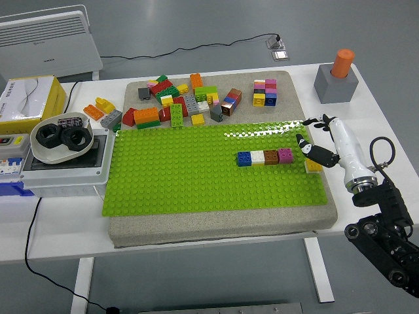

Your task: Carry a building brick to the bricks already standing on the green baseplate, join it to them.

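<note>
Right robot hand hovers at right edge of green baseplate, fingers loosely spread, holding nothing. Yellow brick sits just beneath it, apart from four-brick row. Loose bricks beyond.

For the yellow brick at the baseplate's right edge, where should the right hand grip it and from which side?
Judging by its pose, pinch the yellow brick across its near and far side walls, coming down from above and from the right. It lies flat on the green baseplate, the right hand partly covers it, and the brick row stands to its left.
</note>
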You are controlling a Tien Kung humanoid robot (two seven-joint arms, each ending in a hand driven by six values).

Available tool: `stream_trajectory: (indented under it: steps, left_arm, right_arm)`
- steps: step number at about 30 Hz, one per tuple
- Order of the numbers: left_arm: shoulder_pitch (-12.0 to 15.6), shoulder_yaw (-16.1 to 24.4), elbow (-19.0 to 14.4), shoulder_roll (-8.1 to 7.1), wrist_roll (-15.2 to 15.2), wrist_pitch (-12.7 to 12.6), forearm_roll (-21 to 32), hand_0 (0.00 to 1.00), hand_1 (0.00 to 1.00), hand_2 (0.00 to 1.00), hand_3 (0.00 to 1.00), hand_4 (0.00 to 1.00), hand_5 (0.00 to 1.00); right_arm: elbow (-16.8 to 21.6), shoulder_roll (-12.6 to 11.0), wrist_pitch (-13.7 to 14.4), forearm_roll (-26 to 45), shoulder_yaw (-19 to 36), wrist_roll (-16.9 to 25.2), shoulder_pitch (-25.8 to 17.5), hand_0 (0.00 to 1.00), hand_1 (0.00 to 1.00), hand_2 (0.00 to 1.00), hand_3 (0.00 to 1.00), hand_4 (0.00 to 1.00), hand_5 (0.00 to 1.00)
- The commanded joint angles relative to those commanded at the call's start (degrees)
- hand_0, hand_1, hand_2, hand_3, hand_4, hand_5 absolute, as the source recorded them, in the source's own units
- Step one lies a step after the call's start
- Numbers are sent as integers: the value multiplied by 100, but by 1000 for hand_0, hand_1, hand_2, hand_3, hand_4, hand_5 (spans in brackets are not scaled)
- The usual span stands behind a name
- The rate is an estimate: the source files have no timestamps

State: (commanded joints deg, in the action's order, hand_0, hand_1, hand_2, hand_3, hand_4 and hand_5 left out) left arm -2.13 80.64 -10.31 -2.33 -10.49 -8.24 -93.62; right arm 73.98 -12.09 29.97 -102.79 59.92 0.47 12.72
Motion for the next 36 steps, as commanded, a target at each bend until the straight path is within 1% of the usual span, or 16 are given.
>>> stream_trajectory:
  steps: [2, 3, 5, 8, 9, 14, 15, 20, 21, 24, 26, 27, 36]
  left_arm:
    - [-1, -28, 0, 0, 12, -3, 41, 696, 528, 462, 577, 547, 440]
    - [-2, -39, 0, 0, 16, -5, 59, 696, 528, 461, 578, 547, 437]
    - [-5, -56, 0, 0, 20, -5, 79, 696, 528, 461, 578, 547, 437]
    - [-12, -79, 0, -1, 22, -6, 105, 696, 528, 461, 578, 547, 437]
    - [-14, -82, 0, -1, 21, -5, 108, 696, 528, 462, 577, 548, 439]
    - [-22, -65, 0, 3, 17, 1, 73, 696, 528, 462, 577, 548, 439]
    - [-23, -59, 0, 3, 19, 3, 69, 696, 528, 463, 576, 550, 442]
    - [-28, -43, 0, -4, 38, -3, 77, 696, 528, 463, 576, 550, 442]
    - [-30, -43, 0, -6, 45, -7, 83, 696, 528, 460, 577, 550, 442]
    - [-35, -48, 0, -15, 64, -18, 104, 696, 528, 460, 577, 550, 442]
    - [-36, -48, 0, -20, 71, -23, 108, 696, 528, 460, 577, 550, 442]
    - [-37, -48, 0, -21, 72, -25, 110, 696, 528, 457, 576, 551, 441]
    - [-40, -19, 0, -35, 77, -39, 94, 695, 528, 453, 576, 553, 442]
  right_arm:
    - [-15, -5, 101, -72, -5, -29, 3, 688, 686, 701, 449, 629, 323]
    - [-29, -5, 121, -123, -16, -65, 6, 701, 699, 711, 429, 635, 336]
    - [-51, -6, 128, -211, -43, -124, 13, 701, 699, 711, 429, 635, 336]
    - [-72, -5, 84, -414, -118, -277, 40, 701, 699, 711, 429, 635, 336]
    - [-84, -3, 62, -480, -150, -331, 56, 709, 724, 740, 434, 654, 350]
    - [-117, 2, -33, -686, -246, -493, 118, 709, 724, 740, 434, 654, 350]
    - [-127, 0, -79, -755, -286, -549, 133, 716, 735, 784, 500, 672, 323]
    - [-189, 1, -238, -999, -444, -758, 169, 716, 735, 784, 500, 672, 323]
    - [-207, 2, -266, -1042, -476, -796, 176, 734, 755, 798, 543, 647, 338]
    - [-271, 8, -340, -1151, -572, -900, 199, 734, 755, 798, 543, 647, 338]
    - [-294, 11, -368, -1192, -617, -939, 211, 734, 755, 798, 543, 647, 338]
    - [-299, 11, -376, -1207, -631, -950, 215, 738, 759, 805, 568, 654, 353]
    - [-365, 18, -447, -1269, -813, -1021, 305, 742, 760, 807, 568, 659, 362]
